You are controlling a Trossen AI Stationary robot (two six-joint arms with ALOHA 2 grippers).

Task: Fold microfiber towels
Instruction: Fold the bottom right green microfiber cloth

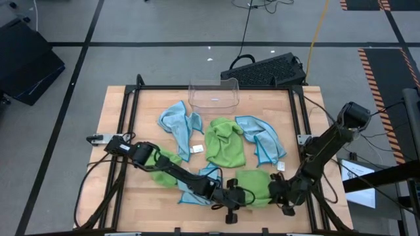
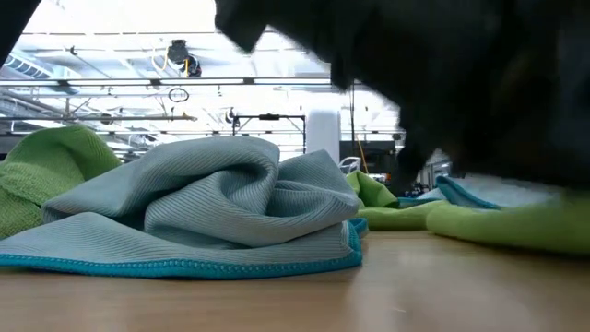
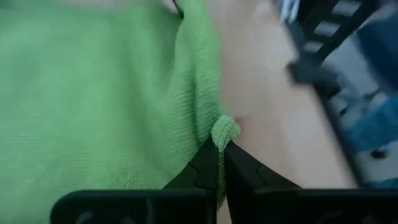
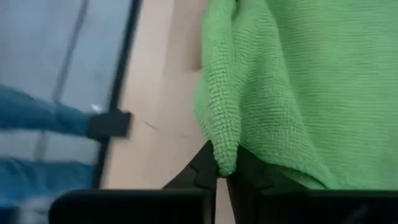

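Clear plastic bin (image 1: 214,94) stands at the far edge of the wooden surface (image 1: 111,131), nothing visible inside. Both arms reach low over the near edge. The left claw (image 3: 221,149) and right claw (image 4: 225,167) each pinch shut on an edge of the same lime green towel (image 1: 252,183) lying there.

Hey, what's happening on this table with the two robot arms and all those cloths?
Both arms are working on one lime green microfiber towel at the near edge of the wooden table. The left end effector is shut on one edge of it, and the right end effector is shut on another. The other light blue and green towels lie crumpled and unfolded around the middle, near a clear plastic bin at the far side.
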